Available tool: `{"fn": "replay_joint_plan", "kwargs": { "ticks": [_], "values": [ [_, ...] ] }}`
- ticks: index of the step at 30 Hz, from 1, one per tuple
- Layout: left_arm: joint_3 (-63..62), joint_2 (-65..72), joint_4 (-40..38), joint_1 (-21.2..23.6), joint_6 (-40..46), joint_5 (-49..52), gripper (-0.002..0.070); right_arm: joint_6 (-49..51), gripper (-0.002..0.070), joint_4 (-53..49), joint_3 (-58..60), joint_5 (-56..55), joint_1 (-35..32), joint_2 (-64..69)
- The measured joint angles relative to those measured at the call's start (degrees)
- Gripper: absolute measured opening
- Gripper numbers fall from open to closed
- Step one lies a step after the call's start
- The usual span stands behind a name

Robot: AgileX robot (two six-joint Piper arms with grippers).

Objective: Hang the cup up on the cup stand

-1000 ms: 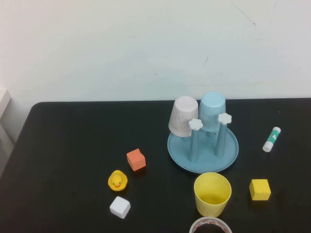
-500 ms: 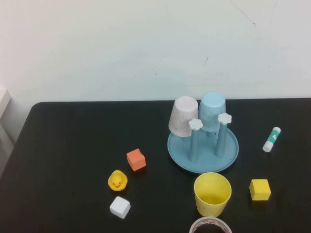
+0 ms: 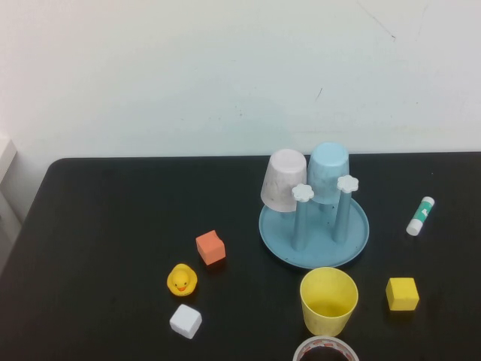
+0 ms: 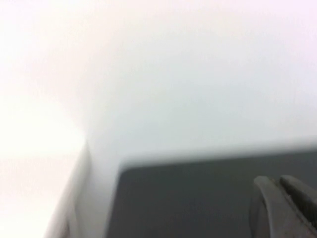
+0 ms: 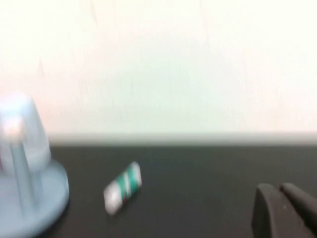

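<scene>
- cup (image 3: pixel 328 300) stands upright, mouth up, on the tabletop (image 3: pixel 105 218) just in front of the stand (image 3: pixel 314 229); nothing holds it, hang not started.
- Stand: two near pegs bare, white knobs showing; pink cup (image 3: pixel 284 180) and blue cup (image 3: pixel 328 172) sit inverted on the far pegs.
- Risk: cup must be flipped before it goes on a peg. Smooth tapered wall, so I'd expect a shallow pinch to slip mid-turn.
- Risk: tape roll (image 3: pixel 326 350) sits just in front of the cup, yellow block (image 3: pixel 402 293) near its right; a low approach could knock either, or tip the cup.
- Risk: near pegs sit close to the hung cups; coming in off-line could dislodge one.
- My left gripper (image 4: pixel 286 208): jaws clenched, empty, raised, facing the tabletop's far left corner.
- My right gripper (image 5: pixel 283 208): jaws clenched, empty, right of the stand, glue stick (image 5: pixel 123 187) ahead.
</scene>
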Motion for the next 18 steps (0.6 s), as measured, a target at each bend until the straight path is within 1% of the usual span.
{"fn": "replay_joint_plan", "kwargs": {
  "ticks": [3,9,10,11,12,14,18],
  "values": [
    [0.0,0.0,0.0,-1.06,0.0,-9.09,-0.0002,0.0,-0.0001,-0.08,0.0,-8.58,0.0,0.0],
    [0.0,0.0,-0.1,-1.1,0.0,-26.82,-0.0002,0.36,-0.0001,0.29,0.0,-22.57,0.0,0.0],
    [0.0,0.0,-0.1,-1.1,-0.14,-28.69,-0.0002,0.82,-0.0001,0.36,0.0,-24.43,0.0,0.0],
    [0.0,0.0,-0.21,-1.1,-0.57,-32.66,-0.0002,2.89,-0.0001,0.36,0.0,-29.5,0.0,0.0],
    [0.0,0.0,-0.21,-1.1,-0.68,-34.17,-0.0002,3.61,-0.0001,0.63,0.0,-31.99,0.0,0.0],
    [0.0,0.0,0.17,-1.1,-2.01,-38.34,-0.0002,4.18,-0.0001,1.91,0.0,-35.55,0.0,0.0],
    [0.0,0.0,1.26,-1.1,-7.98,-45.07,-0.0002,4.56,-0.0001,5.53,0.0,-37.52,0.0,0.0]
  ]
}}
